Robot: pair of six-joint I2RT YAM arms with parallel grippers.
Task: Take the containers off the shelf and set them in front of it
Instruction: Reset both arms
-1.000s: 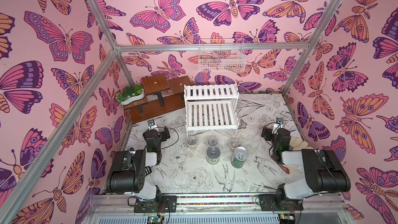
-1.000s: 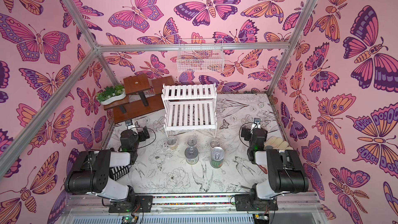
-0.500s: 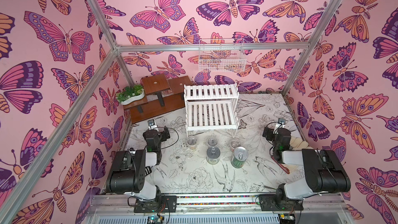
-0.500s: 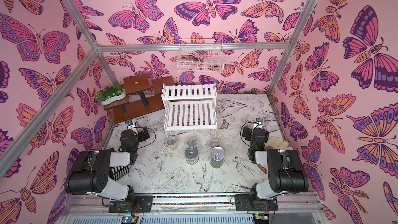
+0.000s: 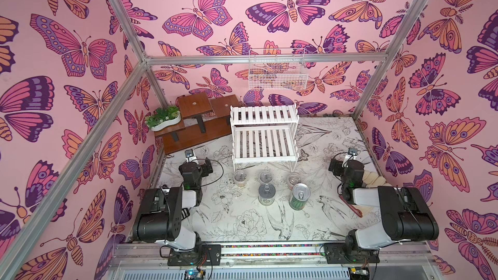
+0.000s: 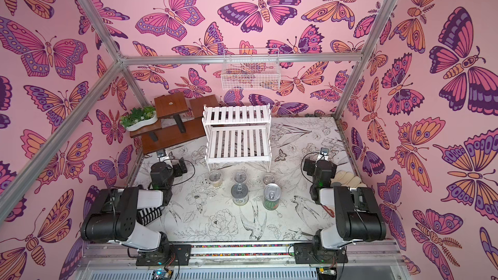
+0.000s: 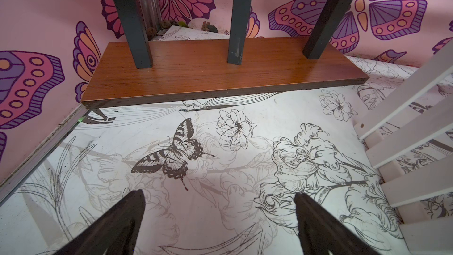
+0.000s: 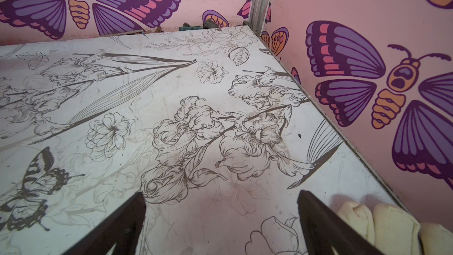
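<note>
The white slatted shelf (image 5: 264, 136) (image 6: 237, 136) stands at the back with both tiers bare. On the table just in front of it stand three small clear cups (image 5: 240, 177) (image 5: 266, 176) (image 5: 293, 179). Nearer still are a white-green can (image 5: 266, 193) (image 6: 239, 193) and a watermelon-printed can (image 5: 300, 197) (image 6: 271, 197). My left gripper (image 7: 219, 195) is open over bare table left of the shelf, whose slats (image 7: 416, 128) show at the side. My right gripper (image 8: 221, 193) is open over bare table at the right, holding nothing.
A brown stepped stand (image 5: 199, 127) (image 7: 220, 69) with a white planter (image 5: 164, 118) sits back left. A wire basket (image 5: 277, 72) hangs on the back wall. Cream soft pieces (image 5: 373, 179) (image 8: 382, 219) and a red tool (image 5: 350, 207) lie by the right arm.
</note>
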